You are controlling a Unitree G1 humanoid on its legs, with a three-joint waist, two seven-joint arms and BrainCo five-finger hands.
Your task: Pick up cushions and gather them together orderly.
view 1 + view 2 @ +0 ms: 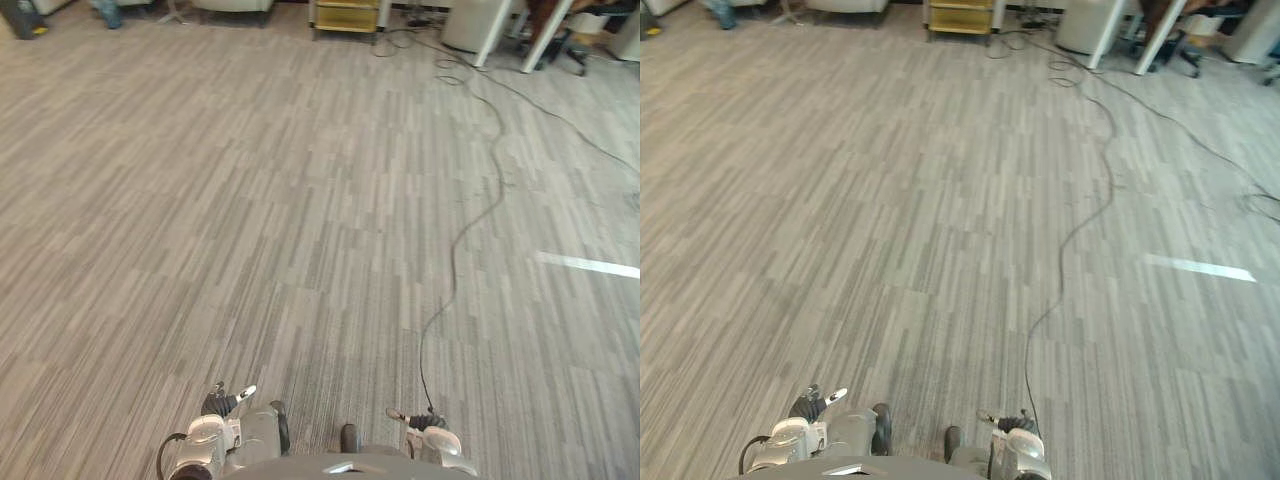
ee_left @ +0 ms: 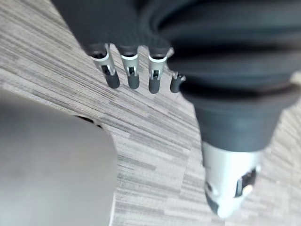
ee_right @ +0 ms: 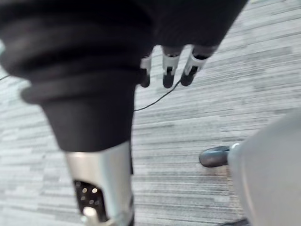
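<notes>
Fingers (image 2: pixel 130 75) of the left hand (image 2: pixel 122 33) hang straight and apart from the thumb, clasping nothing. The right hand (image 3: pixel 193 23) hangs the same way, loose and empty. Both sit low at the robot's sides, which I take for a walking carriage. No cushion is in either hand, so the job looks barely begun and finding one comes first.

The wrist views settle how the fingers lie, seen close against the grey striped carpet floor (image 1: pixel 250 220). The head views give the room instead: a white strip of tape (image 1: pixel 588 264) on the carpet off to the right, and a low yellow wooden cabinet (image 1: pixel 347 14) and a pale upholstered seat (image 1: pixel 232 4) along the far wall. Whether cushions lie over there I cannot tell.
</notes>
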